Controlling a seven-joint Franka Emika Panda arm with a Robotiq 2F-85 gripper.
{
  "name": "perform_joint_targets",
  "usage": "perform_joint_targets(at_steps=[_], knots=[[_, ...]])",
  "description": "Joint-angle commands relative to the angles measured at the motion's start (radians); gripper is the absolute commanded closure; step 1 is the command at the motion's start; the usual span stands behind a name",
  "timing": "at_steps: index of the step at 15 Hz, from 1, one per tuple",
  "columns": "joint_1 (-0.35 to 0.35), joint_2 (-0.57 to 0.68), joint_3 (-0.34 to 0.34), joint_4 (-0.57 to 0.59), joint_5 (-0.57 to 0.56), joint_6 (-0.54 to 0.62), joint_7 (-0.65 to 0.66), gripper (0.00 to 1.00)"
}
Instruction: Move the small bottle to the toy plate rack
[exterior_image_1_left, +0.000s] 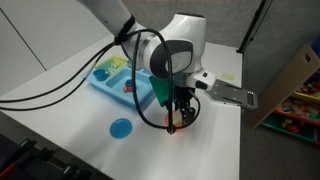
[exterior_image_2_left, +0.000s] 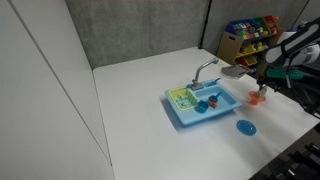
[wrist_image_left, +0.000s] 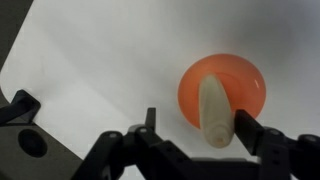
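Cream-white small bottle (wrist_image_left: 215, 115): clearest in wrist view. Resting on orange plate (wrist_image_left: 225, 68), long axis running toward the camera. Also visible in both exterior views, small and beneath gripper (exterior_image_1_left: 178, 112).

Toy plate rack (exterior_image_2_left: 183, 97): yellow-green end section of light blue toy sink (exterior_image_2_left: 200, 120), grey tap (exterior_image_2_left: 207, 70) at the back edge. Shown in both exterior views, outside wrist view. Well apart from plate and bottle.

Blue disc (exterior_image_2_left: 246, 127): flat on white table (exterior_image_2_left: 140, 120), near plate. Exterior views only.

Arm (exterior_image_1_left: 170, 55): reaching out over table, wrist pointing down, gripper low above plate. Fingers (wrist_image_left: 245, 128) spread wide with bottle between them, just beside one finger and a clear gap to the opposite one. Contact with that finger not determinable.
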Motion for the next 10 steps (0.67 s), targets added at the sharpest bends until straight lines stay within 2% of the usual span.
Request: perform_joint_targets(at_steps=[1, 6, 10], knots=[[-0.007, 0.023, 0.0, 0.029, -0.007, -0.001, -0.02, 0.51], [0.007, 0.005, -0.009, 0.015, -0.01, -0.004, -0.004, 0.91], [0.037, -0.066, -0.021, -0.035, -0.022, 0.007, 0.005, 0.9]])
